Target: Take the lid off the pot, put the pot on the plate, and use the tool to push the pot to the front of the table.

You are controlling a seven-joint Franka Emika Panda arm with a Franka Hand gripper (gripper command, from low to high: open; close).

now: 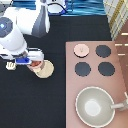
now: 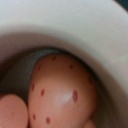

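My claw [image 1: 27, 61] held the pot [image 1: 36, 64] above the plate [image 1: 45, 70]. Lid [image 1: 81, 49] lay on the stove [image 1: 120, 75].

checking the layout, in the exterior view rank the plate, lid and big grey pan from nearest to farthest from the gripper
The gripper is at the exterior view's left.
1. Plate: just beside it, toward the right.
2. Lid: on the stove's top-left burner.
3. Grey pan: bottom right.
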